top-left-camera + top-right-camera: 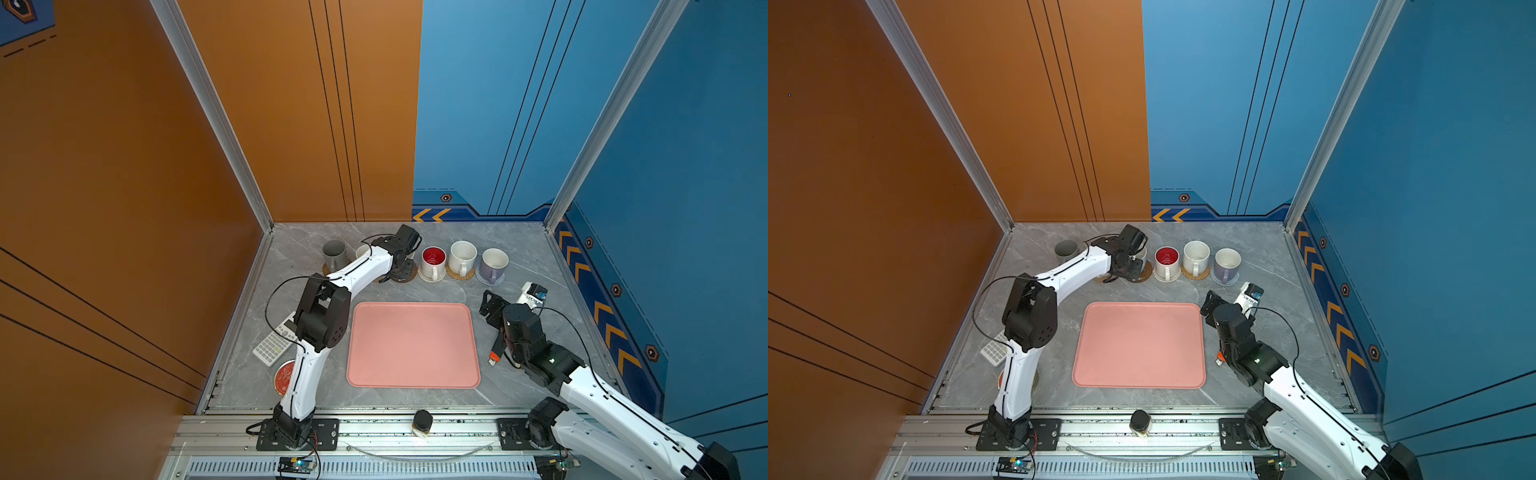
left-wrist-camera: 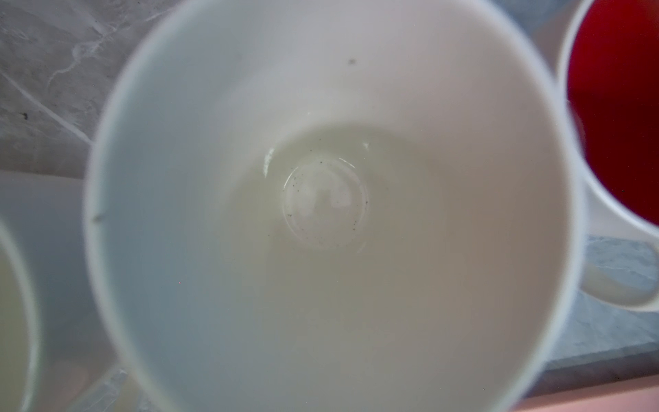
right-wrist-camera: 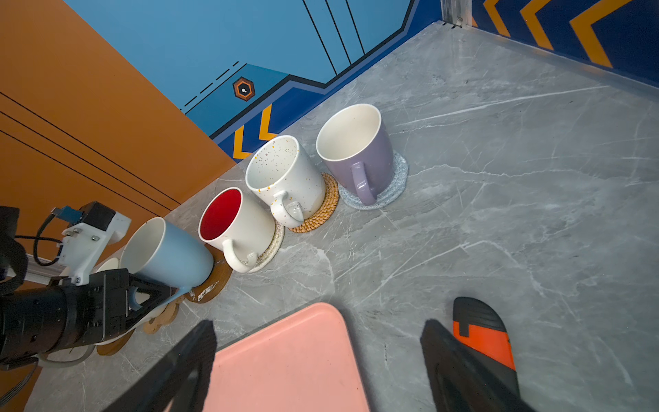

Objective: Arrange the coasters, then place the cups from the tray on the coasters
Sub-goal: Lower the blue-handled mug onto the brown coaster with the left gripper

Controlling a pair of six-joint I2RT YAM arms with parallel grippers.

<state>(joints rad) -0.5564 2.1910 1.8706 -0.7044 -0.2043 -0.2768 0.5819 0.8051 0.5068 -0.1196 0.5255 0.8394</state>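
Light blue cup point(image 3: 171, 249): base on the glossy brown coaster point(image 3: 215, 283), just beside the red-lined cup point(image 3: 235, 228); cannot tell if it is fully seated. Left gripper point(image 3: 157, 296) is clamped on its handle, probably to steer the set-down clear of the neighbours. Tray point(image 1: 411, 345) is bare, so this looks like the last cup. Right gripper point(image 3: 317, 331) hangs spread wide over the tray corner, holding nothing.
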